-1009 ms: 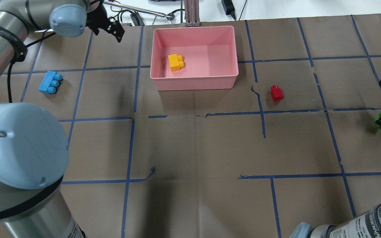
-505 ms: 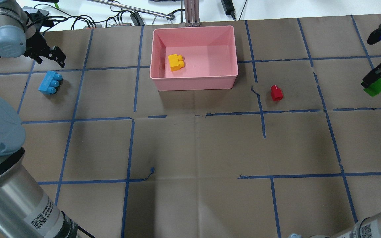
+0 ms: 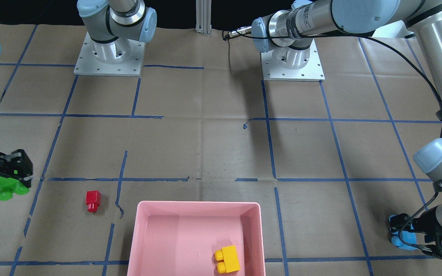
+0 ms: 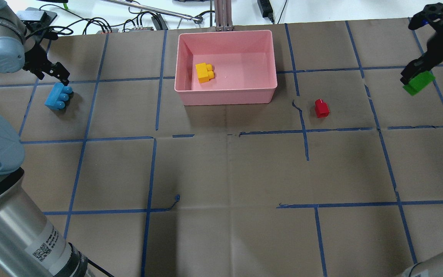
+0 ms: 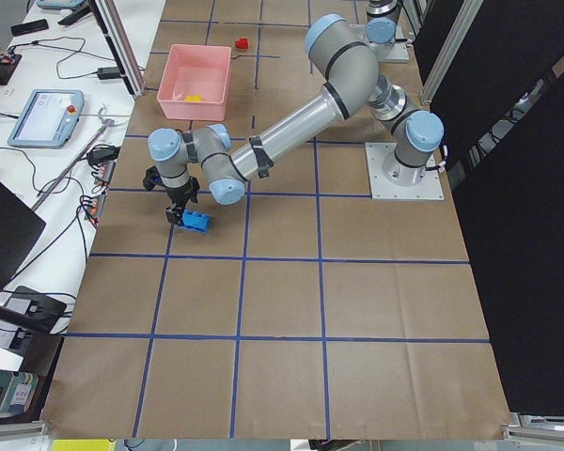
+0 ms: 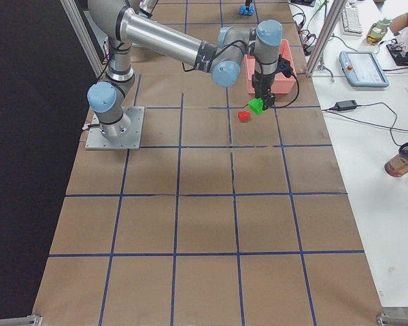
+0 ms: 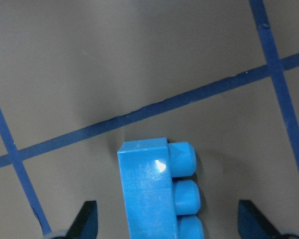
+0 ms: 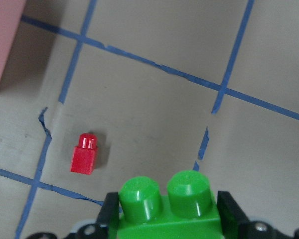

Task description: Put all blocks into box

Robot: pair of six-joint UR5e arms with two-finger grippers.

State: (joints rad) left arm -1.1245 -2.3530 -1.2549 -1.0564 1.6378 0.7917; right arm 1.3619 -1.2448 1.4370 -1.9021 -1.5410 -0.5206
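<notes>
The pink box stands at the table's far middle with the yellow block inside. The red block lies to its right on the paper. My right gripper is shut on the green block and holds it above the table at the far right; the right wrist view shows the green block clamped between the jaws, with the red block below. My left gripper is open, just over the light-blue block, which lies between the fingers in the left wrist view.
Blue tape lines grid the brown paper. Cables and a metal post sit beyond the far edge. Both arm bases stand at the robot's side of the table.
My right gripper has carried the green block away from the near right, farther back and leftward. My left gripper has swung left from near the box to over the light-blue block.
</notes>
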